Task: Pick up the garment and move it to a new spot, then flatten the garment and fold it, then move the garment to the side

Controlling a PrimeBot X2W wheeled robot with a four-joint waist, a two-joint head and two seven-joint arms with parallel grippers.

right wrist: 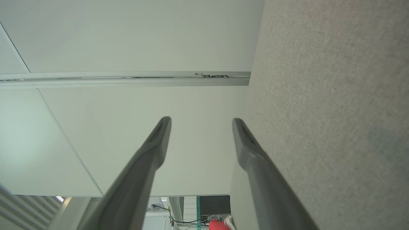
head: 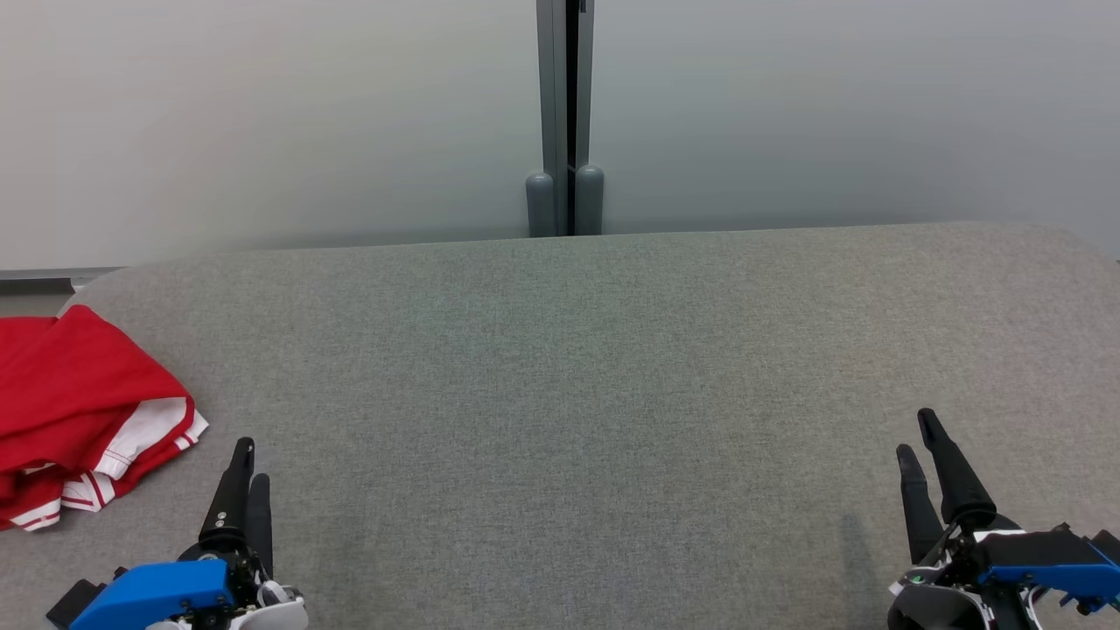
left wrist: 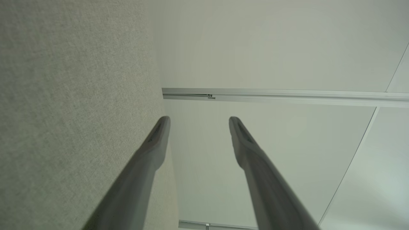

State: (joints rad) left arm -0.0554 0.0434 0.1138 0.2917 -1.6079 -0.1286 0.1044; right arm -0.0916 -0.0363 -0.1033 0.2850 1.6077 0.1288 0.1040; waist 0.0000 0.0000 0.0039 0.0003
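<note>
Head view: the red garment (head: 79,402) lies loosely folded at the left edge of the table (head: 569,367), near my left gripper (head: 252,459). My right gripper (head: 914,431) is well apart from it.
Left wrist view: left gripper (left wrist: 198,118) parted, empty.
Right wrist view: right gripper (right wrist: 201,119) parted, empty.

Indoor test bay of office or laboratory type. Closed off at the back by pale, bare partition panels (head: 262,114) meeting at a grey metal post (head: 567,87) with two rounded caps at its foot. Aluminium rail (left wrist: 287,95) running across the same panelling in the left wrist view. Work surface a wide table (head: 612,350) covered in plain grey felt-like fabric, rounded at the far corners. Past the panel edge in the right wrist view: loose cabling (right wrist: 174,219), a dark box (right wrist: 214,204) beside a green upright (right wrist: 197,212), white slatted panelling (right wrist: 19,210), a small bright light (right wrist: 59,199)
</note>
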